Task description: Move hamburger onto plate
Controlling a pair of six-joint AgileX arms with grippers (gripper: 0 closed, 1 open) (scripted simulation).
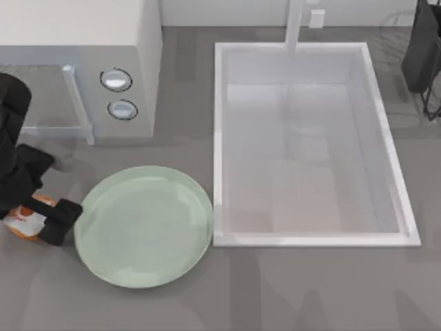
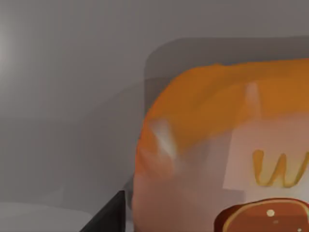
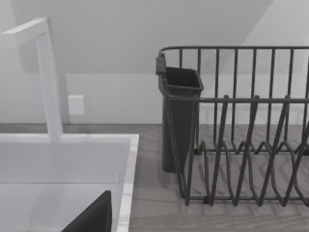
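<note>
Top view: left end effector [image 1: 43, 210] over hamburger [image 1: 25, 223], beside plate [image 1: 143, 227].

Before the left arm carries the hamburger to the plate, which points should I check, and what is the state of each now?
1. Left claw is at the small round orange-brown hamburger, near the table's left edge: ok.
2. Firm grip on it: cannot tell.
3. Hamburger lifted off the grey table: cannot tell.
4. Large round pale green plate bare, ready to receive: ok.
5. Plate right beside the hamburger, short path: ok.
6. Right arm parked at the top right, near the dark wire dish rack: ok.
</note>
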